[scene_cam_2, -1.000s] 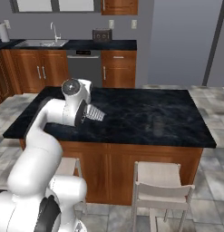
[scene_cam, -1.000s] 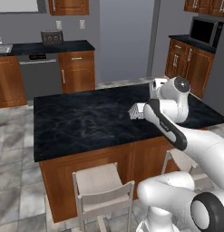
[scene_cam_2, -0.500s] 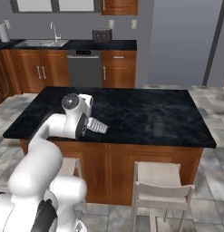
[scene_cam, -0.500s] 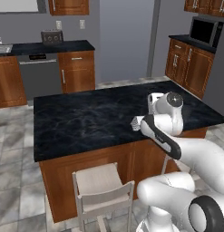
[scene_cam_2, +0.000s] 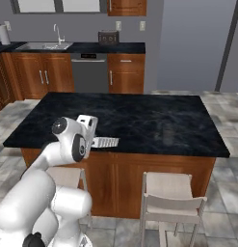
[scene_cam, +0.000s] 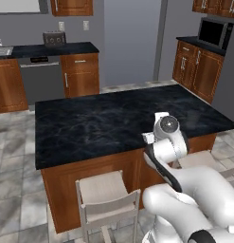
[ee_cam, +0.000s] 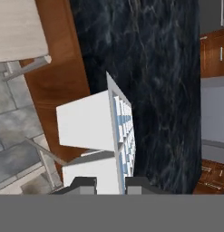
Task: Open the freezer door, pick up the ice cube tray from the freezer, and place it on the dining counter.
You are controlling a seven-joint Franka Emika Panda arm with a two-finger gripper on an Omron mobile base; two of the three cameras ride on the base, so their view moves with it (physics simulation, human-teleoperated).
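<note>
I lowered my tool (ee_cam: 110, 181), clamped narrow on the ice cube tray (scene_cam_2: 104, 142), down to the dining bench (scene_cam_2: 154, 116) near edge (release came next, I judged).

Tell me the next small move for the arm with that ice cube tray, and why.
Probably lower the ice cube tray the last bit onto the dining counter, then open the jaws. The gripper is shut on the tray, which sits at the counter's near edge, in the hand view partly over the black top and partly over the wood side, so easing it slightly inward first looks safer.
</note>
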